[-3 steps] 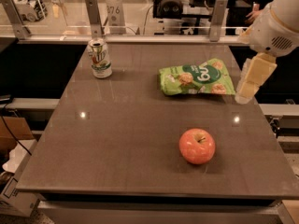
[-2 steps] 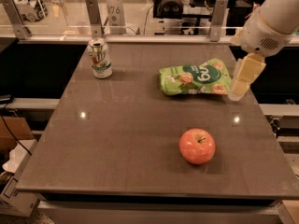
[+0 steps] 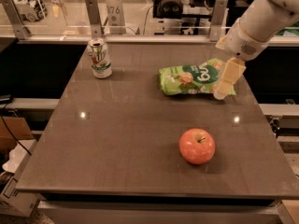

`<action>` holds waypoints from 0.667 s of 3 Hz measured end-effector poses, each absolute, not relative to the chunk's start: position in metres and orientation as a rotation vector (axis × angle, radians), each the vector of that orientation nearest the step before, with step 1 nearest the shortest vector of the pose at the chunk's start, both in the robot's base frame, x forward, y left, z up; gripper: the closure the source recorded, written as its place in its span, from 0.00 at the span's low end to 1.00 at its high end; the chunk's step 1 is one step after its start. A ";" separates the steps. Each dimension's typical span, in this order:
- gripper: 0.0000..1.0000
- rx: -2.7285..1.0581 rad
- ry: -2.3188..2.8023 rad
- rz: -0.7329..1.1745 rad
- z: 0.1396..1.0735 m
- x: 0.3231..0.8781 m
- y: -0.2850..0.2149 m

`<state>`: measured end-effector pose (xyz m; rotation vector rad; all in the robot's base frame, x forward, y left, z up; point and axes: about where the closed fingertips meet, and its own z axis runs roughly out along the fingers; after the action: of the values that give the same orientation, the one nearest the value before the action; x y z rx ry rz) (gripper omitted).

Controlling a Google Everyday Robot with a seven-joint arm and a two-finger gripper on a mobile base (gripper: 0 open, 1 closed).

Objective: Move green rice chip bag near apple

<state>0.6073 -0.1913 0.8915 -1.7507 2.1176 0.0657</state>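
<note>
My gripper (image 3: pixel 220 94) hangs tip-down over the right end of the green rice chip bag (image 3: pixel 189 77), at the far right of the table (image 3: pixel 117 139). From this view I cannot tell how wide it stands, but it has hold of nothing; its tip overlaps the bag's right edge, but I cannot say if that is contact or only a line of sight. The bag lies flat on the far half of the table, its long axis running left to right, so most of it stretches away to my gripper's left. The apple (image 3: pixel 197 146) sits on the near half, well apart from the bag and almost straight toward the front edge from the bag's middle. As I judge it, the coming move turns on that: taking the bag by this right end, then bringing it forward across its own short side. A soda can (image 3: pixel 100 58) stands at the far left, out of that path.
</note>
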 end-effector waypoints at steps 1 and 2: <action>0.00 -1.773 2.109 0.077 0.875 0.621 -0.180; 0.00 -1.797 2.110 0.091 0.862 0.627 -0.170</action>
<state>0.6268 -0.1701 0.8617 -1.7967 2.1095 0.0912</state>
